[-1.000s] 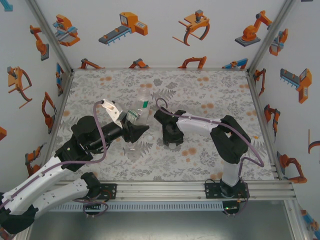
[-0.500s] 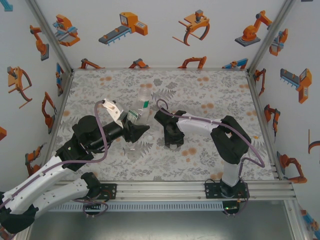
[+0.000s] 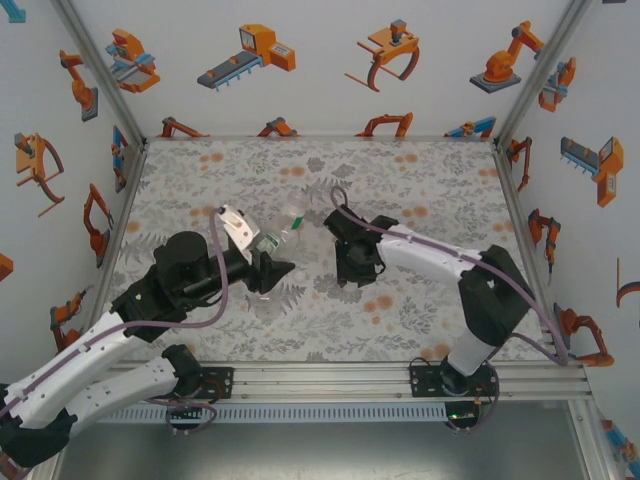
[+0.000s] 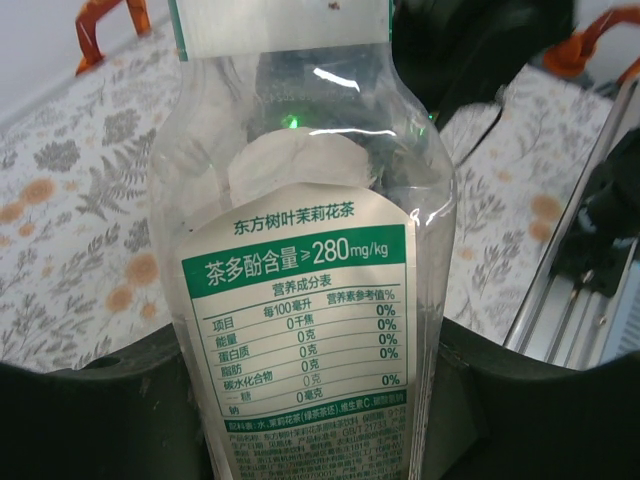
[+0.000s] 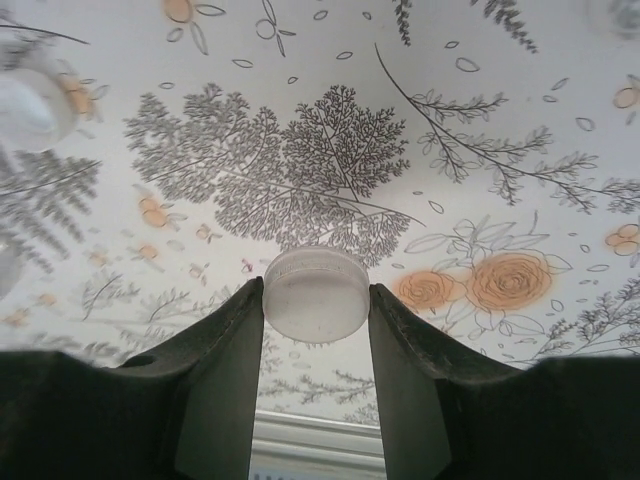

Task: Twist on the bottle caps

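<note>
Table (image 3: 420,190): it had a flower cloth on it, and both arms reached out over the middle.
Left gripper (image 4: 315,400): its two fingers were shut tight around the lower part of the bottle, one on each side.
Right gripper (image 5: 316,310): it was closed most of the way on the cap and held it up off the cloth.
Bottle (image 4: 310,250): it was clear, with a green and white label, and leaned toward the right gripper.
Cap (image 5: 316,290): it was small, round and white, pinched at its sides, and near the bottle but not on it.
How they will handle: the bottle looked light and thin, so a hard squeeze would likely dent it. The cap looked stiff and smooth, and might slip.
Where to hold: the bottle by its body, low down, and the cap by its rim.
What changed: the right gripper had closed a bit more and lifted away from the cloth. The left arm had moved the bottle a little.
</note>
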`<state>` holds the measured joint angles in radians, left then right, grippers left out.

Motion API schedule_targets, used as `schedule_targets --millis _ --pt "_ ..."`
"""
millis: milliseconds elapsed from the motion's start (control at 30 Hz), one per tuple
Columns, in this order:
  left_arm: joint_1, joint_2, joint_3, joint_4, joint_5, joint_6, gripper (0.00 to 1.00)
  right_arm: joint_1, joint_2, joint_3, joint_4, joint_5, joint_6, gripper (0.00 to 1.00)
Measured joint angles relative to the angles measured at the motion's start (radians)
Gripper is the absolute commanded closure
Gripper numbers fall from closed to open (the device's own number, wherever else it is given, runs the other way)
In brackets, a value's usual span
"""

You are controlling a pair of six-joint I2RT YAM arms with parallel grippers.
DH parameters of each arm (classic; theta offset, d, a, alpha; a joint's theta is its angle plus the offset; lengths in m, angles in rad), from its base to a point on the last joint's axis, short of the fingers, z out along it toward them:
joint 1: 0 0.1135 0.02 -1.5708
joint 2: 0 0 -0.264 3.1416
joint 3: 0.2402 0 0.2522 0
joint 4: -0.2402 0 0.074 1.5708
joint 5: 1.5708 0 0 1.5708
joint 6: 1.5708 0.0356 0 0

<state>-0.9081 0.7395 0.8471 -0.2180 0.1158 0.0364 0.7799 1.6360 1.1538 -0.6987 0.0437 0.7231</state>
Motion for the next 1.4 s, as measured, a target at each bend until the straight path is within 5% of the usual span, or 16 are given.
schedule_targets --millis 267,533,967,1400 --pt "0.0 0.018 0.015 -0.171 0.045 0.158 0.74 -0.136 -0.283 -0.067 0.027 -0.156 -0.127 0.8" --pt "0.0 0.041 0.047 -0.269 0.105 0.293 0.75 -0.158 -0.522 -0.053 0.069 -0.357 -0.294 0.9" --pt "-0.064 0.136 0.196 -0.449 0.145 0.473 0.97 -0.161 -0.665 0.036 0.217 -0.78 -0.438 0.95" --pt "-0.092 0.19 0.227 -0.465 0.168 0.515 1.0 -0.092 -0.673 0.053 0.227 -0.881 -0.599 0.99"
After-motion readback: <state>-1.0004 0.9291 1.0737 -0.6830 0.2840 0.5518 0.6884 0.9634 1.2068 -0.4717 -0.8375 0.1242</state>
